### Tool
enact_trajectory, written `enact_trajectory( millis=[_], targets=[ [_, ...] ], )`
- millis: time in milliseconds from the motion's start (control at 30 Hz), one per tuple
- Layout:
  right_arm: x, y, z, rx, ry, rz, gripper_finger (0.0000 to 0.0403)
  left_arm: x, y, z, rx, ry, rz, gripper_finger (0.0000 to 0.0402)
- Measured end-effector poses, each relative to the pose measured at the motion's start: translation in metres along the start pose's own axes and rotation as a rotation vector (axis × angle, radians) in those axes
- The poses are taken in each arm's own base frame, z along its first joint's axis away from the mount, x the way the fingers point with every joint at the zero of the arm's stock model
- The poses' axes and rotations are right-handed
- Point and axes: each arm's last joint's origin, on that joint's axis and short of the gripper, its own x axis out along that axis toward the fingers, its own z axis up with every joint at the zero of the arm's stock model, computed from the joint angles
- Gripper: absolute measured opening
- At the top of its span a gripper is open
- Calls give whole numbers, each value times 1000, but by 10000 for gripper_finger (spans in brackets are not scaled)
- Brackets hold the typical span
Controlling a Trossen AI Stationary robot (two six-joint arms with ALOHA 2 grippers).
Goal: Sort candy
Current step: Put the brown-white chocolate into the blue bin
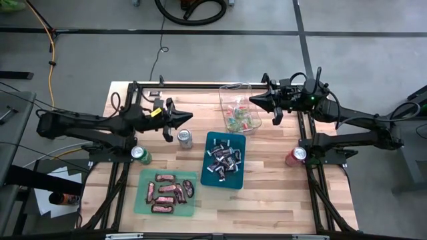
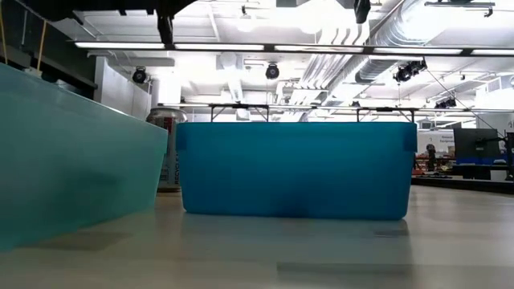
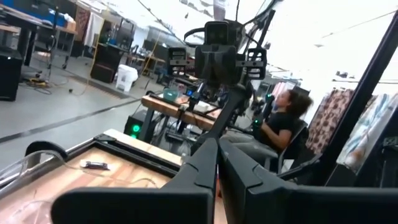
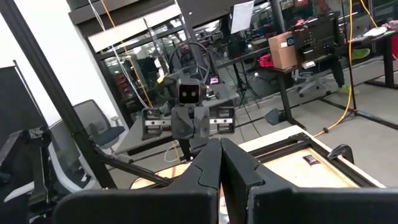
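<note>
Inspection from the overhead camera, left side first: the left gripper [image 1: 189, 117] is raised above the wooden table [image 1: 280, 193] near its back left area, fingers pressed together with nothing between them; the left wrist view confirms the two dark fingers [image 3: 249, 171] meeting at the tip, empty. Just beside that tip stands a silver soda can [image 1: 185, 138], and a green soda can [image 1: 140, 155] stands nearer the table's left edge. In front of these lies a green tray [image 1: 141, 200] holding the dark red-brown bars [image 1: 167, 193], several lying loosely side by side. At the centre sits a blue tray [image 1: 208, 180] holding the dark/silver wrapped pieces [image 1: 223, 160] in a loose heap. Behind it, toward the back edge, a clear container [image 1: 227, 93] holds the small bright red and green sweets [image 1: 241, 120]. The right gripper [image 1: 253, 100] is poised over the rim of that clear container, fingers closed on nothing; the right wrist view shows its fingers [image 4: 239, 163] pressed shut at the tip. A red soda can [image 1: 295, 156] stands near the table's right edge. In the table-level view the blue tray's wall [image 2: 297, 170] fills the centre and the green tray's wall [image 2: 72, 152] the left; contents are hidden there.
</note>
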Motion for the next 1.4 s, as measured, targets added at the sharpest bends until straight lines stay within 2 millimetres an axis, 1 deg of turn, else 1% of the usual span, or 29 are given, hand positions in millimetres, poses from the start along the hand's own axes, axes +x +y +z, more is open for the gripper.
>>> enact_trajectory(
  millis=[100, 500, 700, 833, 967, 1033, 1100, 1167, 1233, 1300, 1400],
  targets=[
    [0, 0, 0, 3, 0, 0, 0, -1, 2, -4, -1, 0, 4, 1],
    [0, 0, 0, 41, 0, -1, 0, -2, 1, -3, -5, -1, -9, 0],
    [1, 0, -1, 118, 0, -4, 0, -10, -4, 11, -19, -70, -67, 0],
    [11, -1, -7, 153, -6, -84, 0, -21, -5, 23, -9, -112, -100, 0],
    [32, -6, -23, 203, 0, -215, 0, -33, -4, 34, 8, -128, -166, 0],
    [44, -14, -34, 245, 49, -319, 0, -38, -4, 36, 15, -110, -188, 0],
    [56, -26, -39, 264, 127, -432, 0, -42, -3, 38, 17, -107, -184, 0],
    [67, -41, -36, 263, 243, -544, 0, -46, -1, 40, 13, -105, -168, 0],
    [74, -60, -30, 236, 380, -684, 0, -49, 2, 41, 15, -99, -148, 0],
    [76, -82, -24, 177, 533, -840, 0, -51, 4, 42, 11, -99, -132, 0],
    [72, -117, -13, 82, 737, -1019, 0, -52, 6, 42, -21, -86, -108, 0]
  ],
)
